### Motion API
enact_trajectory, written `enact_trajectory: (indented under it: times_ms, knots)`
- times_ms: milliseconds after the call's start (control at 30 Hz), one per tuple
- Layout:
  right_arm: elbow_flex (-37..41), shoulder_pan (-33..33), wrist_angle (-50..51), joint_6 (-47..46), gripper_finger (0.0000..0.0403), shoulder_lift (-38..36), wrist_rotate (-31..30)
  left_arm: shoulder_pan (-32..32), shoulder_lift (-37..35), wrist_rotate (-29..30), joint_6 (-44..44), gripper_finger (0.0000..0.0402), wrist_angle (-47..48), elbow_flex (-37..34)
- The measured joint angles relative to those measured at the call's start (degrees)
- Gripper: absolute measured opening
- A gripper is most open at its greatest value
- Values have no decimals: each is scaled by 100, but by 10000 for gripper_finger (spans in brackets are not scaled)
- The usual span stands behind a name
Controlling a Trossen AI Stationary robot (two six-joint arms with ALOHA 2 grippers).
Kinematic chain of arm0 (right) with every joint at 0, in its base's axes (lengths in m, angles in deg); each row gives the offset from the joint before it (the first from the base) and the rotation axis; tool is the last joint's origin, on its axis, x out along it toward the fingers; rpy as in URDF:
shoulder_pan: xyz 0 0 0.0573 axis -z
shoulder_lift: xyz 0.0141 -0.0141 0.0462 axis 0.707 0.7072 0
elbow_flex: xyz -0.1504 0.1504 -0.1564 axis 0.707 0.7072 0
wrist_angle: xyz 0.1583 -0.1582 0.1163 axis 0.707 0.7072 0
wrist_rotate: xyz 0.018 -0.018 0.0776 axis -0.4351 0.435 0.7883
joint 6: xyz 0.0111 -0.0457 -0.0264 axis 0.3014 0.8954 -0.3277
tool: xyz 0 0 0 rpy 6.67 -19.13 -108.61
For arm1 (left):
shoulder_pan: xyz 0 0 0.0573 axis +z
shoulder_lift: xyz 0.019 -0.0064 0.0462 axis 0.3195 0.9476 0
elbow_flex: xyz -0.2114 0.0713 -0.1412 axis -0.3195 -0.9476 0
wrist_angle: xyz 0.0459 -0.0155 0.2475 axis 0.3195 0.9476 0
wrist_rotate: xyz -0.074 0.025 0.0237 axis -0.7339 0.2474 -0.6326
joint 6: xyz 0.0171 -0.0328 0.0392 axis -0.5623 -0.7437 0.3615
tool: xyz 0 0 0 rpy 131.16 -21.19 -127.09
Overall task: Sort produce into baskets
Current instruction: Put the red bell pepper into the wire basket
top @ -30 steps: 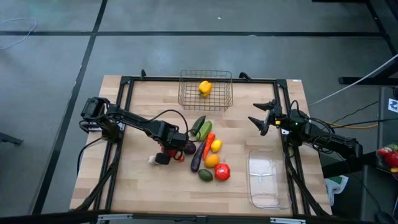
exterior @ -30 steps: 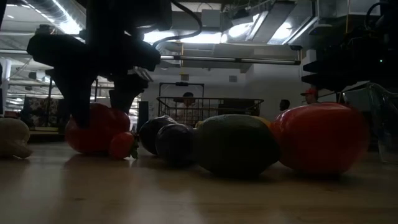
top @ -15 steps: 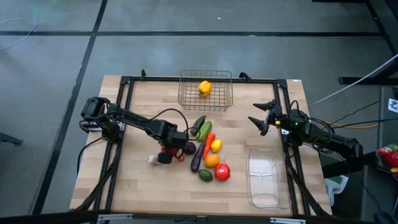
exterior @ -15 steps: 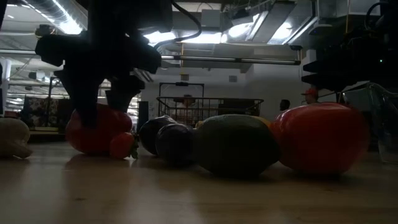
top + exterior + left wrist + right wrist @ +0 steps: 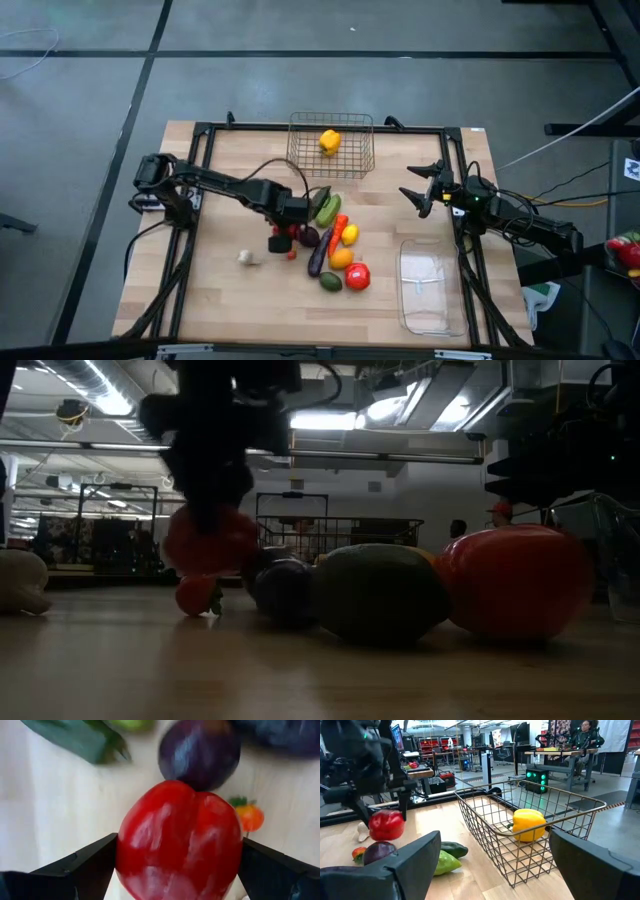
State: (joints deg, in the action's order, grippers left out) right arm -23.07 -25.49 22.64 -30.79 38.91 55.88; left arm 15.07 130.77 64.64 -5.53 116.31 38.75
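So the left gripper [image 5: 283,238] has lifted the red pepper [image 5: 208,540] off the table, jaws clamped on it, just left of frame centre. Yellow pepper [image 5: 329,141] sits in the wire basket [image 5: 303,161] up top. Right gripper [image 5: 417,191] hangs open, right of centre.

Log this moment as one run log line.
left gripper: shut on red pepper, lifted off table | right gripper: open, waiting near wire basket | yellow pepper: in wire basket
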Motion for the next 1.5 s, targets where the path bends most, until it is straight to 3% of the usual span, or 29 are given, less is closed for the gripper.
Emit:
enact_trajectory:
  times_ms: [267,567,967,1500]
  knots:
    - [0,0,0,-2,370,2,-2,498,0,-4,440,358,563,1023]
    - [0,-2,0,-2,370,0,0,1402,-10,257,813,359,262,2038]
    - [0,0,0,0,370,2,0,2821,143,298,852,359,-1688,2063]
    - [0,-1,1,-2,370,0,52,3557,1358,607,456,359,-1797,2048]
